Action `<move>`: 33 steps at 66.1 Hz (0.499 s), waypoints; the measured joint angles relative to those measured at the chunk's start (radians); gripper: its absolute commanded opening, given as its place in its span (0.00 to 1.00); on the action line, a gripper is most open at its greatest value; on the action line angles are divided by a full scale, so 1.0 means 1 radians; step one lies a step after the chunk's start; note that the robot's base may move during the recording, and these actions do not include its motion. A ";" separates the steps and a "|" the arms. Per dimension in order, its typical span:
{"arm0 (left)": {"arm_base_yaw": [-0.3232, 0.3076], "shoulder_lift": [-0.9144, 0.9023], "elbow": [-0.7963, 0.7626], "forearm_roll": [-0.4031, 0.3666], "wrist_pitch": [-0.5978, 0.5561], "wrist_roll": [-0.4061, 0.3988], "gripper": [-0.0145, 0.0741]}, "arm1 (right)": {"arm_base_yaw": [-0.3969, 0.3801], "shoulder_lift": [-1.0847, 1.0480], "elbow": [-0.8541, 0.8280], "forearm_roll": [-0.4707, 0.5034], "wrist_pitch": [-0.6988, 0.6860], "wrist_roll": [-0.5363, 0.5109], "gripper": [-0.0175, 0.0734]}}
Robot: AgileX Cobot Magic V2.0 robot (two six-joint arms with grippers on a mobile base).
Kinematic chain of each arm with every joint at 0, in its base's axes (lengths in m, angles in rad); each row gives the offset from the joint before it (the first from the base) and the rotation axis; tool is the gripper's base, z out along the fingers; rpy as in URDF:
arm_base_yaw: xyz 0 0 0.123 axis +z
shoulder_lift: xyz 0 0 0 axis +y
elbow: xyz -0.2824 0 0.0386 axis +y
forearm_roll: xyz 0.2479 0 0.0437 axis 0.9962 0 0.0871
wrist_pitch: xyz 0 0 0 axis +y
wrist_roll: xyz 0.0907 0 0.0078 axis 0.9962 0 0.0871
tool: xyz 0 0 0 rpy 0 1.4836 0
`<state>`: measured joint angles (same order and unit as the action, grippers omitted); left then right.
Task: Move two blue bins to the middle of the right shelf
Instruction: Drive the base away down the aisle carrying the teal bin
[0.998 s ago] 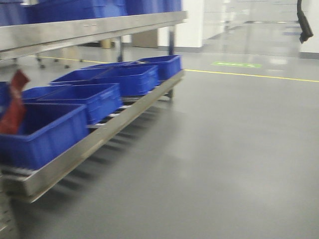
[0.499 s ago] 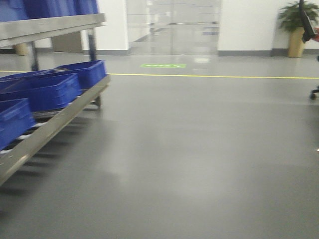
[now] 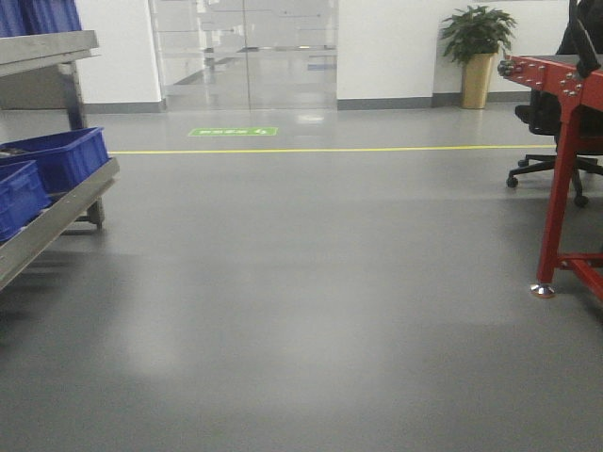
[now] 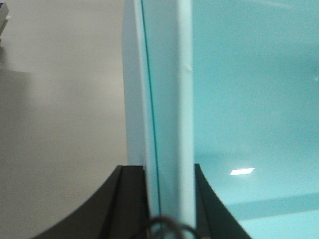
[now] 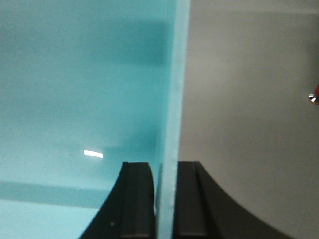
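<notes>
Left gripper (image 4: 167, 199) and right gripper (image 5: 164, 199) each clamp a pale-blue bin (image 4: 249, 99) wall.

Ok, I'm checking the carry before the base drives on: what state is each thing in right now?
Left end effector, shut on the wall of the pale light-blue plastic bin.
Right end effector, shut on that bin's wall too.
Pale light-blue plastic bin, gripped on both sides, empty where its inside shows.
Dark royal-blue plastic crates, resting on the bottom tier of the steel rack.
</notes>
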<state>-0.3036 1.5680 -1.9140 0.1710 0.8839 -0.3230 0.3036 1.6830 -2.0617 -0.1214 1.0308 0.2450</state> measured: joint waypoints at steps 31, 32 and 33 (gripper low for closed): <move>0.000 0.000 0.000 0.000 0.006 0.000 0.04 | 0.000 0.000 0.000 0.000 0.000 0.000 0.01; 0.000 0.000 0.000 0.000 0.006 0.000 0.04 | 0.000 0.000 0.000 0.000 0.000 0.000 0.01; 0.000 0.000 0.000 0.000 0.006 0.000 0.04 | 0.000 0.000 0.000 0.000 0.000 0.000 0.01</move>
<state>-0.3036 1.5680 -1.9140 0.1710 0.8902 -0.3230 0.3036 1.6830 -2.0617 -0.1214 1.0308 0.2450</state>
